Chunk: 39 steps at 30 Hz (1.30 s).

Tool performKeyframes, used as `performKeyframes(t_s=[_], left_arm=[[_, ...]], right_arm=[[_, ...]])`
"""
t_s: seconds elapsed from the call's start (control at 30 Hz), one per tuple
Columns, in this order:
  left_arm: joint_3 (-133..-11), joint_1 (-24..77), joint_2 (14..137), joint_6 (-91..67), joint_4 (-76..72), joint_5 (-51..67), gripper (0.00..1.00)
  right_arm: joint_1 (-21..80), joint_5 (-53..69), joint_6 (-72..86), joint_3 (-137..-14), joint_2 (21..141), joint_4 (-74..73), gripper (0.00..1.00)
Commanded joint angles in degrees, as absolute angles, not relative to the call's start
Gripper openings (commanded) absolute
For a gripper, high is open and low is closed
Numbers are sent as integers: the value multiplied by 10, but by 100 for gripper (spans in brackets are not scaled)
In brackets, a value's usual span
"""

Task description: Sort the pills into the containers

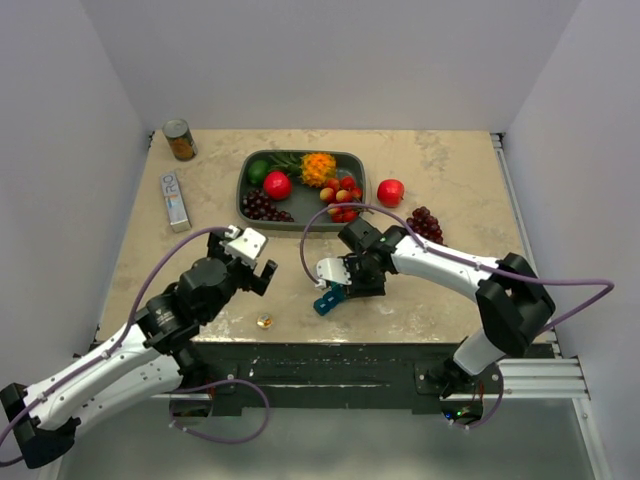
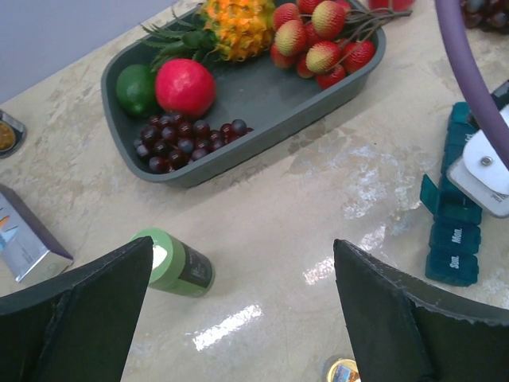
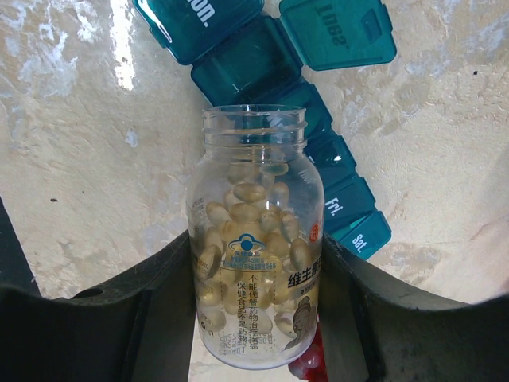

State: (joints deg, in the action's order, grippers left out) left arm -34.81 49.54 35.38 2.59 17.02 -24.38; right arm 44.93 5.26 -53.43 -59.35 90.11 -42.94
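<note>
The teal pill organiser (image 1: 328,300) lies near the table's front edge; it also shows in the left wrist view (image 2: 453,231) and the right wrist view (image 3: 238,56). One lid (image 3: 338,32) stands open. My right gripper (image 3: 256,239) is shut on a clear, uncapped pill bottle (image 3: 254,183) full of yellow softgel pills, its mouth pointing at the organiser's compartments just above them. From above, the right gripper (image 1: 345,282) sits over the organiser. My left gripper (image 1: 255,262) (image 2: 242,243) is open and empty, above the table to the left of the organiser.
A small round cap (image 1: 265,321) (image 2: 343,371) lies near the front edge. A small green bottle (image 2: 176,263) lies by my left finger. The grey fruit tray (image 1: 300,212) is at the back, with a can (image 1: 180,140), a box (image 1: 176,200), a red fruit (image 1: 391,192) and grapes (image 1: 425,225).
</note>
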Motion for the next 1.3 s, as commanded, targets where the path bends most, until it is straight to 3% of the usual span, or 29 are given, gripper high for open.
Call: performKeyframes(t_s=[0.0, 1.27], left_arm=[[-348, 495, 341, 23, 162, -310, 99], [-349, 493, 312, 16, 170, -363, 99]], right_arm=[[456, 35, -521, -625, 906, -440, 0], [500, -31, -492, -671, 956, -494, 0]])
